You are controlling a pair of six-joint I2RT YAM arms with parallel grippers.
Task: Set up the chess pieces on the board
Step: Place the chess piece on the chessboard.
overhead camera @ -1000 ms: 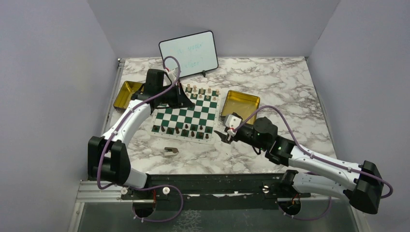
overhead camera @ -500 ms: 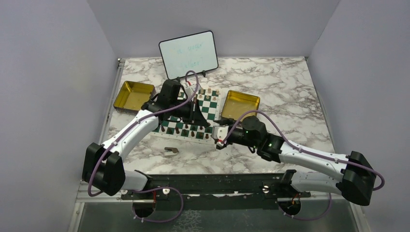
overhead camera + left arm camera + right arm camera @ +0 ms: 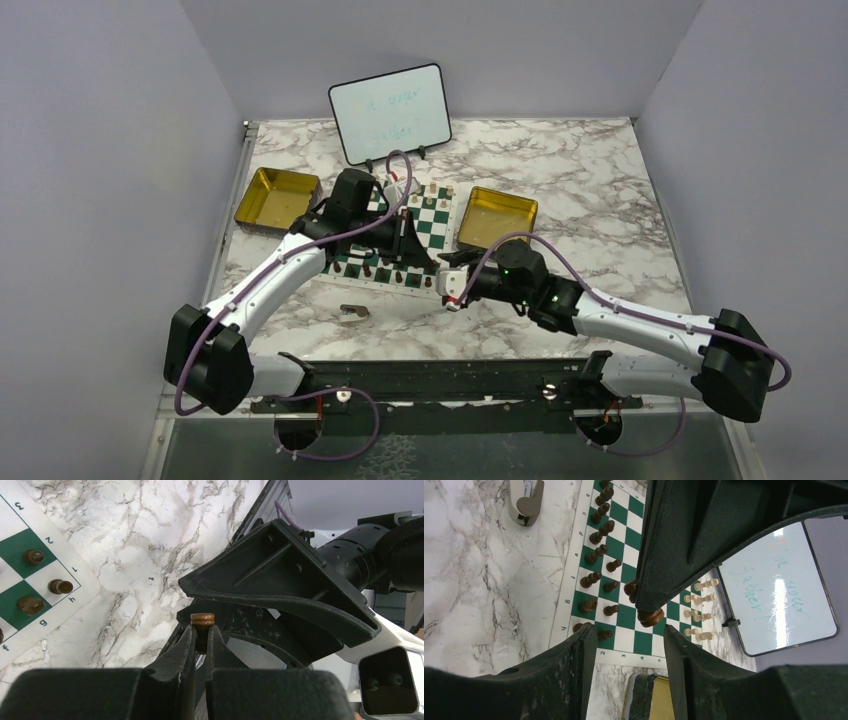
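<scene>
The green and white board (image 3: 432,216) lies mid-table. Dark brown chess pieces (image 3: 596,555) fill its two near rows, and light tan ones (image 3: 700,611) line the far side. My left gripper (image 3: 201,630) is shut on a dark brown piece (image 3: 202,620), held above the board's near right part (image 3: 408,240). In the right wrist view that piece (image 3: 650,616) hangs below the left gripper's black body. My right gripper (image 3: 626,640) is open, its fingers (image 3: 579,652) level with the held piece and close in front of it. In the top view it (image 3: 447,285) sits at the board's near right corner.
Two gold tins (image 3: 275,197) (image 3: 497,215) flank the board. A white whiteboard (image 3: 392,112) stands behind it. A brownish-grey stapler (image 3: 353,313) lies on the marble in front of the board. Both arms crowd the board's near right corner.
My left arm moved from the board's middle right to its near right, carrying the dark piece. The right arm moved left toward it, and its jaws narrowed slightly.
</scene>
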